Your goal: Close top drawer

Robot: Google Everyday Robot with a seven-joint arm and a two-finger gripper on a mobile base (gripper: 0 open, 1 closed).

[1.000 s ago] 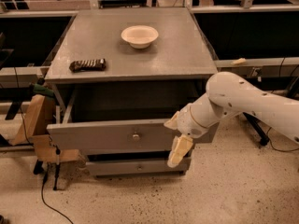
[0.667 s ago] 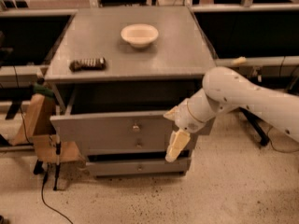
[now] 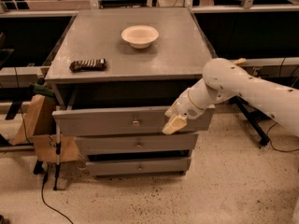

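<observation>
The top drawer (image 3: pixel 107 121) is a wide grey box drawer with a small round metal knob (image 3: pixel 136 122) at the centre of its flat front. It stands a little way out of the grey cabinet (image 3: pixel 126 59). My gripper (image 3: pixel 174 123) rests against the right part of the drawer's front panel. My white arm (image 3: pixel 243 87) reaches in from the right.
A white bowl (image 3: pixel 139 35) and a dark snack packet (image 3: pixel 87 65) lie on the cabinet top. Two shorter grey drawers (image 3: pixel 138 144) sit below. A cardboard box (image 3: pixel 39 125) and a cable are on the left. A desk leg (image 3: pixel 252 122) stands behind my arm.
The top drawer has slid back into the cabinet and is far less open. My gripper has moved back with the front panel.
</observation>
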